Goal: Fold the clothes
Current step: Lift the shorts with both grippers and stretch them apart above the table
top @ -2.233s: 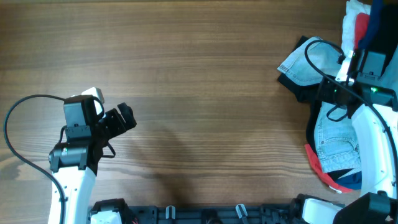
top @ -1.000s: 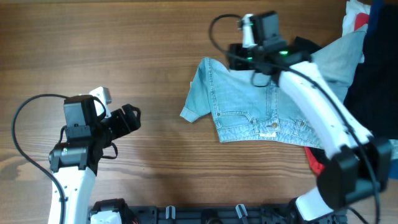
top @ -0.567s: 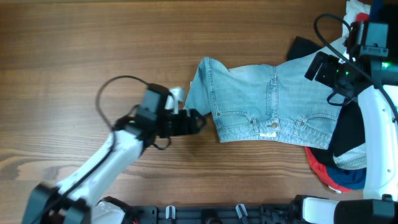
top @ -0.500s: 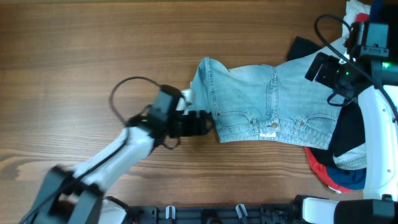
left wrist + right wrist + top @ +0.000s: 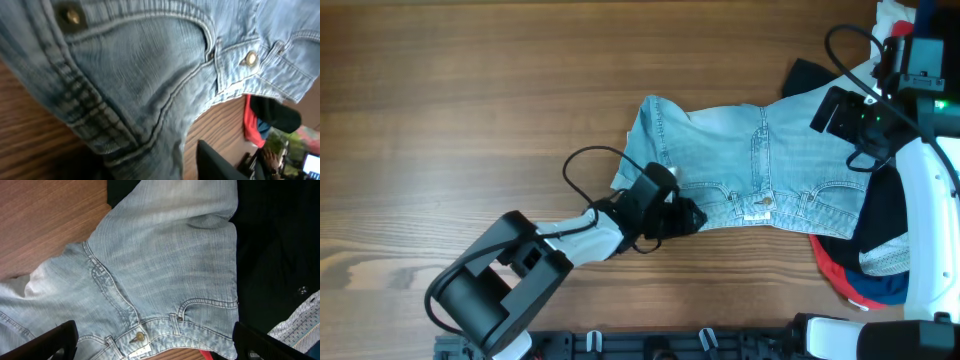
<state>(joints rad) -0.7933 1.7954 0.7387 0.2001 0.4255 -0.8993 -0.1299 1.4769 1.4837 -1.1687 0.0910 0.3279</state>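
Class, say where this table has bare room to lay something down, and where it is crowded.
Bare wood: the table's left half, bordered by the jeans and, in front, the left arm; also a strip beyond the jeans. Crowded: the right edge, a clothes pile under the right arm.

One pair of jeans (image 5: 790, 160), two arms (image 5: 570, 238) (image 5: 930, 230)

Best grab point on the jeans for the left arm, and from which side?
I'd take the jeans at the left end of the waistband, coming in low from the near-left along the table. That edge is a thick stitched band at the cloth's border on bare wood, and the left hand sits right at it.
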